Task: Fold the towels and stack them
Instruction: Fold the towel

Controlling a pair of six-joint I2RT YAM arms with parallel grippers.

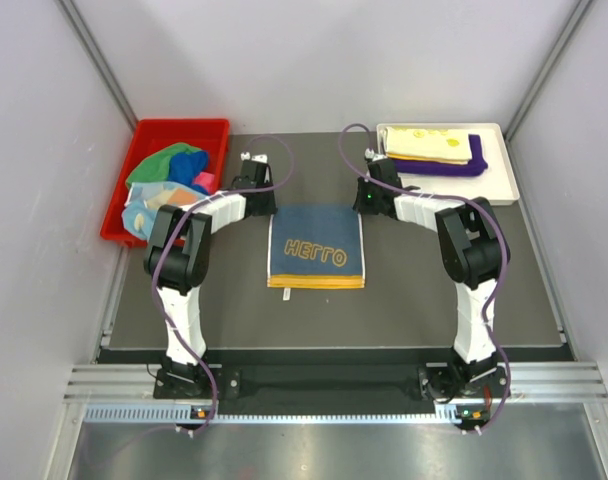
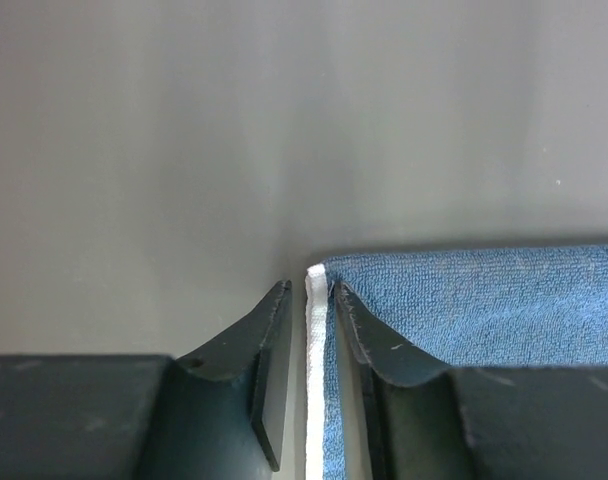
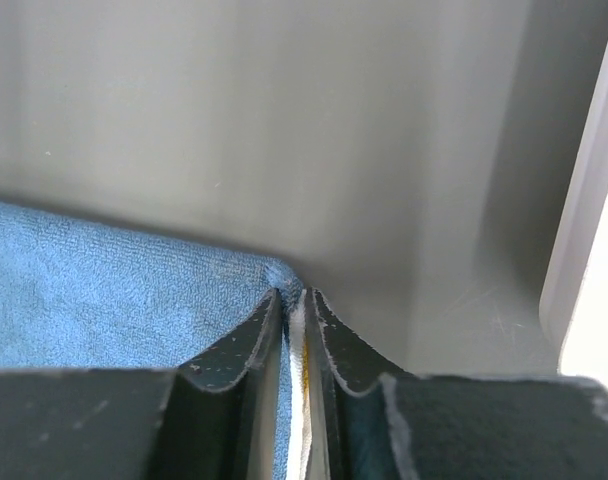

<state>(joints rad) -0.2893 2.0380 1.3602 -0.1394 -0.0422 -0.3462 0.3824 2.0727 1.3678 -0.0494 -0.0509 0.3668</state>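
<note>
At the far edge of the navy towel (image 1: 316, 248), seen from above, my left gripper (image 1: 264, 207) sits at its far left corner and my right gripper (image 1: 367, 203) at its far right corner. The towel lies flat, its yellow-trimmed hem toward my bases. More towels are heaped in the red bin (image 1: 179, 124) out to the navy towel's left, and a yellow towel (image 1: 429, 143) lies over a purple towel (image 1: 446, 169) in the white tray (image 1: 504, 172) beyond its right corner. To fold well, I judge that both corners need a firm pinch before any lift. Then both should carry evenly toward the near hem so the edges meet square.

From my left wrist, the jaws stand slightly apart astride the navy towel's (image 2: 484, 300) white edge. There is a gap on the outer side, so it is not clamped yet.

From my right wrist, the jaws are pressed together on the navy towel's (image 3: 114, 290) corner, with cloth between the tips.
</note>
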